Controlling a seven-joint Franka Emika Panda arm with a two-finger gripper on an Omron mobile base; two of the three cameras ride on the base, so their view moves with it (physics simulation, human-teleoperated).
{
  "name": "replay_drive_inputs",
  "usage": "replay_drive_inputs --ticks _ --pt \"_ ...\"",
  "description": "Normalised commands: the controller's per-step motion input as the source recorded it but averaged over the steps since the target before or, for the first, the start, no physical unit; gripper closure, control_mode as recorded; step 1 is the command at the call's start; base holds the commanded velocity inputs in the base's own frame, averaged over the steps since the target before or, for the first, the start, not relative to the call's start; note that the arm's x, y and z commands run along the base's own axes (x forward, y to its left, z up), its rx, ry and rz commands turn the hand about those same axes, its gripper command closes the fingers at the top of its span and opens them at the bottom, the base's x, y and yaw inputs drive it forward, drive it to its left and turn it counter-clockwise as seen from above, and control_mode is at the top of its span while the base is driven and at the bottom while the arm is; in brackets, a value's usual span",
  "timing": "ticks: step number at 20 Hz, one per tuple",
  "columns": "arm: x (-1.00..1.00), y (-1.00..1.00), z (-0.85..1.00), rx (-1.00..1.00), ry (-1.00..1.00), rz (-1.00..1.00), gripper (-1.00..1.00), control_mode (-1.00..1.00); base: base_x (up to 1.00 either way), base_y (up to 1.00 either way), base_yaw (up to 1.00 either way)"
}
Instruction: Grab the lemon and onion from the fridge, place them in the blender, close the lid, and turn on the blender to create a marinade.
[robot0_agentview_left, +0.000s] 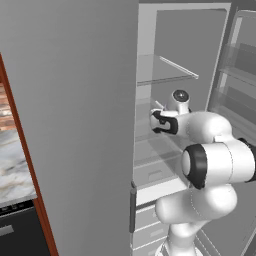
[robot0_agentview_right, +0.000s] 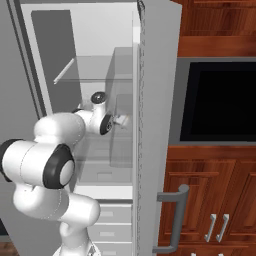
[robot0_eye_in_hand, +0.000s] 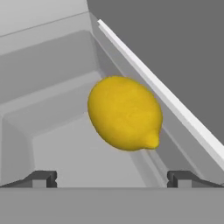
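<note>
In the hand view the gripper (robot0_eye_in_hand: 112, 178) has its two dark fingertips (robot0_eye_in_hand: 43, 178) spread wide apart, released, with nothing between them. Just beyond them lies the lemon (robot0_eye_in_hand: 124, 113), a plump, bright yellow oval with a small nub at one end, resting on a pale shelf (robot0_eye_in_hand: 65, 148) inside the fridge (robot0_agentview_left: 75, 125). Behind it rise the grey inner walls.

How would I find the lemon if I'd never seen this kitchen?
Look into the tall open fridge, where the white arm reaches onto a middle shelf. Just ahead of the open tool lies the lemon: a bright yellow oval with a little nub, among grey and white surfaces.
</note>
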Motion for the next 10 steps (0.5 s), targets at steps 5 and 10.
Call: replay_drive_inputs --ticks 5,10 --pt "0.19 -0.03 0.0 0.0 0.01 0.0 -1.0 -1.0 0.0 0.0 0.0" --pt "0.2 0.0 0.0 0.0 0.0 0.0 -1.0 -1.0 0.0 0.0 0.0"
